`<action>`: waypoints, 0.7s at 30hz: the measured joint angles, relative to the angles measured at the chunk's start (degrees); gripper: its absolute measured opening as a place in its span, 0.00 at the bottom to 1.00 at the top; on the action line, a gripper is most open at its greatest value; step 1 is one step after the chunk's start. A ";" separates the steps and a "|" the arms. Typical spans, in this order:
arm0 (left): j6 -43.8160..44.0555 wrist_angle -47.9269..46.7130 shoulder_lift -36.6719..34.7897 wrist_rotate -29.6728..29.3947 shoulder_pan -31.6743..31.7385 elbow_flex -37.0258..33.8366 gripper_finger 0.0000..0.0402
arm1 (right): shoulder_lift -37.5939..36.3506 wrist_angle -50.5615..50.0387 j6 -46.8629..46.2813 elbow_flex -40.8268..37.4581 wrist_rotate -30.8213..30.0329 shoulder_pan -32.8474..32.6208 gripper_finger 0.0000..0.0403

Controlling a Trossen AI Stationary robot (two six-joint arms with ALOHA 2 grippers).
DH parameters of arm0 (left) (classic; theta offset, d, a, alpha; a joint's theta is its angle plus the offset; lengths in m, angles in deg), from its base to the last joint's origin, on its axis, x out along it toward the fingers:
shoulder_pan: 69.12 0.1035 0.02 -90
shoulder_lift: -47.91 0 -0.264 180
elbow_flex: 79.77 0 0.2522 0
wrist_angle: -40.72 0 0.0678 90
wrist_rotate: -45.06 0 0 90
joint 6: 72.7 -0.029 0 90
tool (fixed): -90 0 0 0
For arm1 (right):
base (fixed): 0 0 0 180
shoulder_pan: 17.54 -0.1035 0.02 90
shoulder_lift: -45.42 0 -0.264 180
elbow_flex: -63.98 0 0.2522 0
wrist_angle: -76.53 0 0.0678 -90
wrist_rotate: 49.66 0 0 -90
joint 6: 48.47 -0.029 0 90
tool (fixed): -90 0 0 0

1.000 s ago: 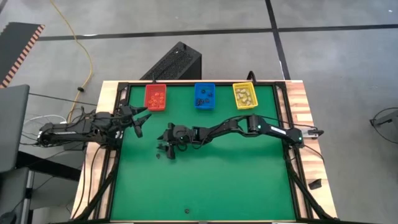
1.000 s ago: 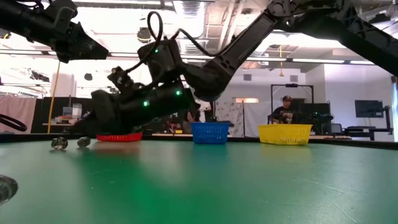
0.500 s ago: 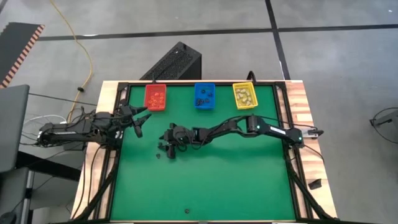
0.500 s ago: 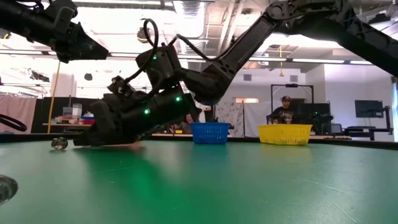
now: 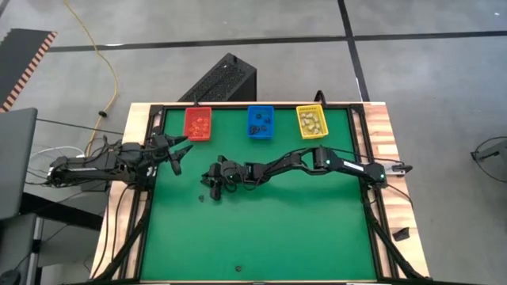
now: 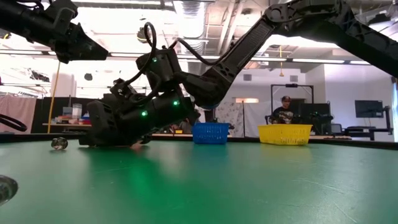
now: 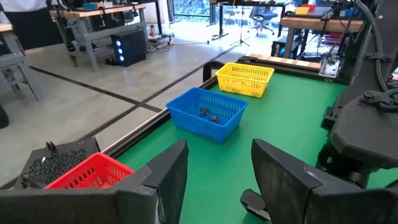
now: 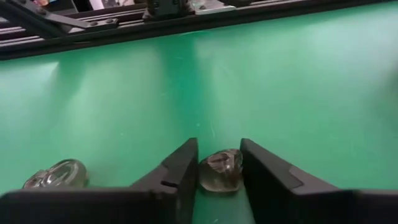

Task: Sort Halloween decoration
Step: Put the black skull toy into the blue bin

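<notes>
While the right gripper (image 8: 219, 171) pinches a tiny trinket (image 8: 220, 170) down on the green table (image 5: 301, 229), left of the middle, it looks light, hard and slippery. Squeeze its round sides gently.

bright overhead lights glaring, dim silhouetted arms, soft shadows, mild blur

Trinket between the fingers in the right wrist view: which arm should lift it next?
Right. The right hand is down at the mat with the trinket between its fingers, apparently gripped. The left hand hangs open near the red bin, off to the side.
</notes>
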State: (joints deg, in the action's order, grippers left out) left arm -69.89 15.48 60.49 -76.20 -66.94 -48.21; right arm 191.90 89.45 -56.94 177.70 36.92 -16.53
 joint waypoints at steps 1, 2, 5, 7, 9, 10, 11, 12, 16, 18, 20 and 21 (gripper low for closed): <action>0.02 -0.09 0.00 0.00 0.02 0.00 0.42 | -0.02 -0.46 -0.43 0.02 0.02 0.00 0.34; 0.01 -0.21 0.00 0.00 0.02 0.00 0.42 | -0.02 -0.61 -0.57 0.02 0.04 0.00 0.31; 0.02 -0.22 0.02 0.00 0.02 0.00 0.42 | -0.02 -0.62 -0.69 -0.01 -0.57 -0.27 0.29; 0.01 -0.22 0.00 0.00 0.00 0.00 0.42 | -0.02 -0.62 -0.74 -0.03 -1.50 -0.55 0.29; 0.01 -0.22 0.01 0.00 0.00 0.00 0.42 | 0.00 -0.39 -0.74 -0.07 -2.01 -0.64 0.29; 0.01 -0.22 0.01 0.00 0.00 0.00 0.42 | -0.10 -0.36 -0.74 -0.09 -1.99 -0.68 0.29; 0.02 -0.22 0.00 0.00 0.00 0.00 0.42 | -0.24 -0.55 -0.77 -0.09 -1.97 -0.78 0.29; 0.01 -0.22 0.00 0.00 0.02 0.00 0.42 | -0.26 -0.58 -0.75 -0.13 -2.03 -0.87 0.29; 0.00 -0.22 0.00 0.00 0.02 0.00 0.42 | -1.25 -0.66 -0.68 -0.27 -1.95 -0.98 0.29; 0.01 -0.20 0.01 0.00 0.01 0.00 0.42 | -2.33 -1.41 0.39 -0.35 -1.80 -0.90 0.29; 0.02 -0.19 0.02 -0.02 0.01 0.00 0.42 | -3.77 -3.13 2.16 -0.52 -1.25 -0.90 0.29; 0.01 -0.16 0.00 0.00 0.00 0.00 0.42 | -4.43 -2.83 3.19 -0.51 -1.17 -0.76 0.29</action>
State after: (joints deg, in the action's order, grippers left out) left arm -69.87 15.32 60.49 -76.20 -66.94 -48.21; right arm 187.47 86.62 -53.75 177.19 35.76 -17.29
